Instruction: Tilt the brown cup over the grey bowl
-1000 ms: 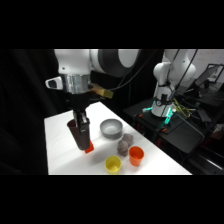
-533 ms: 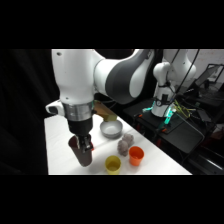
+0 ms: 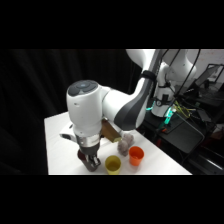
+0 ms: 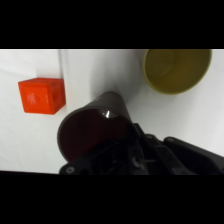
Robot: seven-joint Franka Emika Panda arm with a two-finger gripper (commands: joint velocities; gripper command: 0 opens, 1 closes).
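Side view: the white arm fills the middle of the frame. Its tool (image 3: 91,161) hangs low over the near edge of the white worktop (image 3: 60,145), just left of the yellow cup (image 3: 113,164). An orange cup (image 3: 136,155) stands just right of the yellow cup, and a lumpy grey-pink thing (image 3: 124,144) sits just behind the two. The brown cup cannot be told apart from the dark tool here. The arm hides the worktop behind the yellow cup, so the grey bowl does not show. A brownish patch peeks out beside the arm's body; hard to make out.

Wrist view: the brown cup (image 4: 97,127) shows plainly: dark maroon-brown, tapered, tilted so its open mouth faces the camera, with one small glint on the rim. Its lower side is covered by the tool's black linkage (image 4: 150,157), which presses against it; the tool looks clamped on the cup, though the fingertips are hidden. The yellow cup (image 4: 176,70) lies up and right of the brown cup, its rim cut off by the picture's top. A red block (image 4: 42,95), unseen from the side, sits on the worktop (image 4: 200,115) left of the brown cup, apart from it.
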